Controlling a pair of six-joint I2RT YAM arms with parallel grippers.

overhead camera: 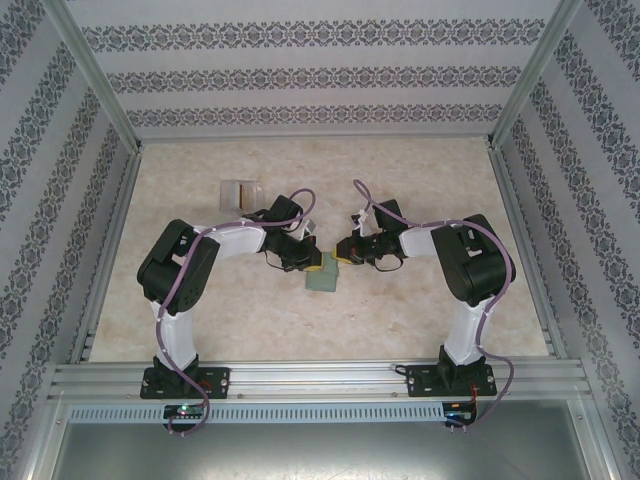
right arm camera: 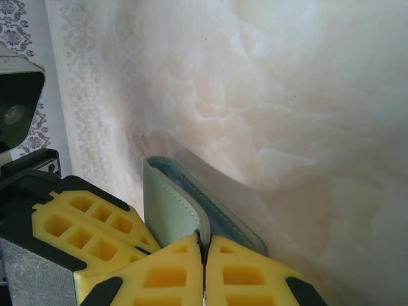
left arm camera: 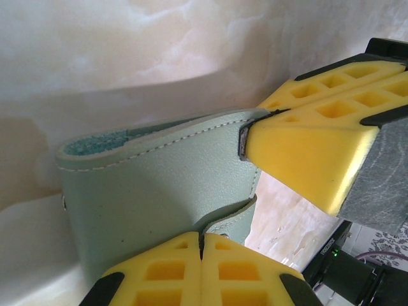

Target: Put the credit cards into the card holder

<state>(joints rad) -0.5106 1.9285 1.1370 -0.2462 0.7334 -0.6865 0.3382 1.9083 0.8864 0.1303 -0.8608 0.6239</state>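
Fingers [left arm camera: 191, 287]: left gripper [left arm camera: 201, 245] and right gripper [right arm camera: 204, 245] each pinched shut on a flap of holder [left arm camera: 159, 191] | holder mid-table between them, part open | step: opening holder | next: you free one gripper for a card, other pins its flap

Beige marbled tabletop [overhead camera: 420, 320]; striped grey-patterned wallpaper walls [overhead camera: 300, 70]; aluminium frame rail [overhead camera: 320, 378] along near edge; even light.

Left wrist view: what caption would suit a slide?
Two pairs of yellow jaws pinch edges of the green card holder.
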